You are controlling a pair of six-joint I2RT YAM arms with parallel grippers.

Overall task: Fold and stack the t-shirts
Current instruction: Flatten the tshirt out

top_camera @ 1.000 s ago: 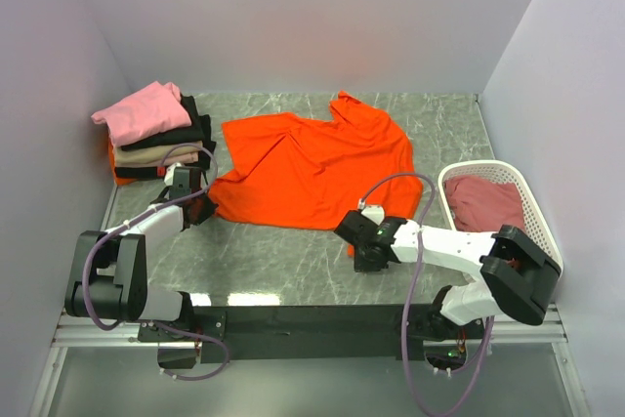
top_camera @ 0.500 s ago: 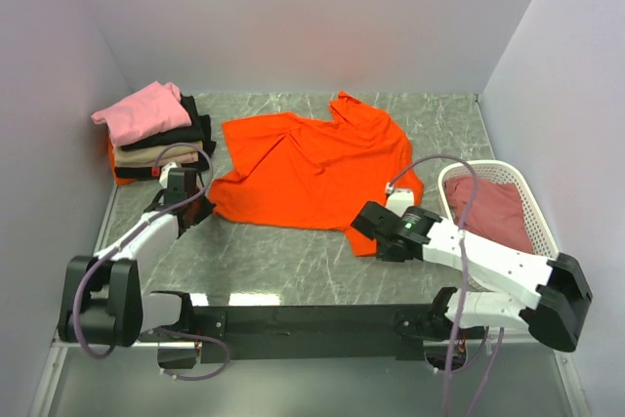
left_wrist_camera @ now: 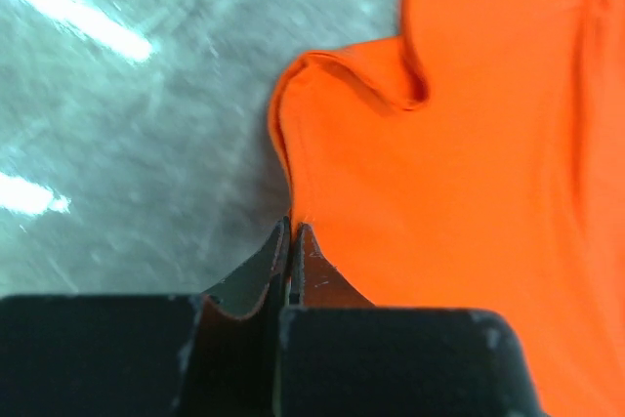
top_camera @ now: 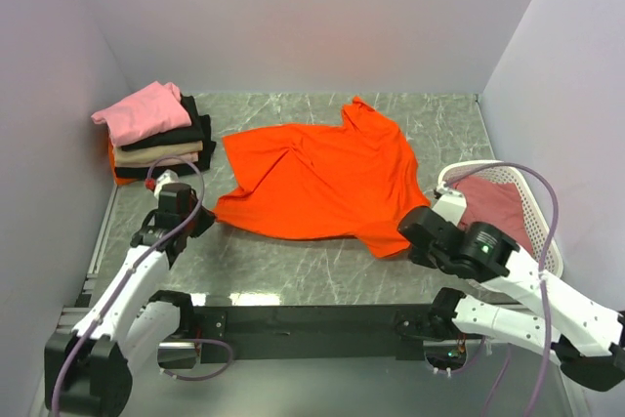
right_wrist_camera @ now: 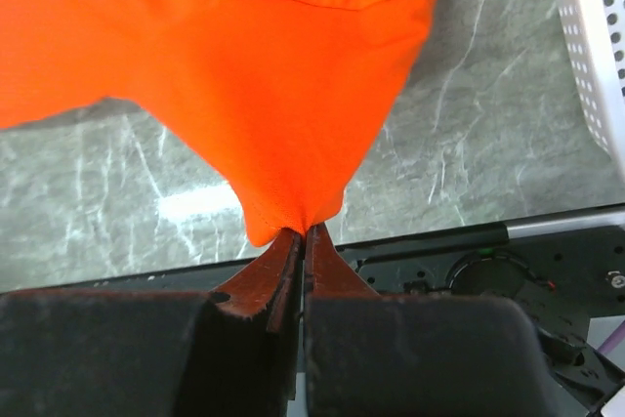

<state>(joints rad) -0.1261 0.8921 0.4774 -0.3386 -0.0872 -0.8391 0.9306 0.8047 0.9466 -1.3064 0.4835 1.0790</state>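
Note:
The bright orange t-shirt point(top_camera: 322, 178) lies spread on the marble table, stretched between both grippers. My left gripper point(top_camera: 203, 218) is shut on its near left corner; the left wrist view shows the jaws point(left_wrist_camera: 292, 227) pinching the orange edge point(left_wrist_camera: 459, 173). My right gripper point(top_camera: 408, 241) is shut on the near right corner, lifted a little; the right wrist view shows the cloth point(right_wrist_camera: 273, 85) hanging from the closed tips point(right_wrist_camera: 304, 232). A stack of folded shirts, pink point(top_camera: 142, 112) on top over black and beige, sits at the back left. A dusty rose-red shirt point(top_camera: 488, 202) lies in the basket.
The white lattice basket point(top_camera: 540, 217) stands at the right, close to my right arm; its wall shows in the right wrist view point(right_wrist_camera: 591, 36). Grey walls close in the table on three sides. The table's near edge and black rail point(top_camera: 312, 319) lie just below the grippers.
Both grippers have risen and moved apart, the right one moving right. The orange shirt has been drawn flatter and wider, its near hem pulled toward me.

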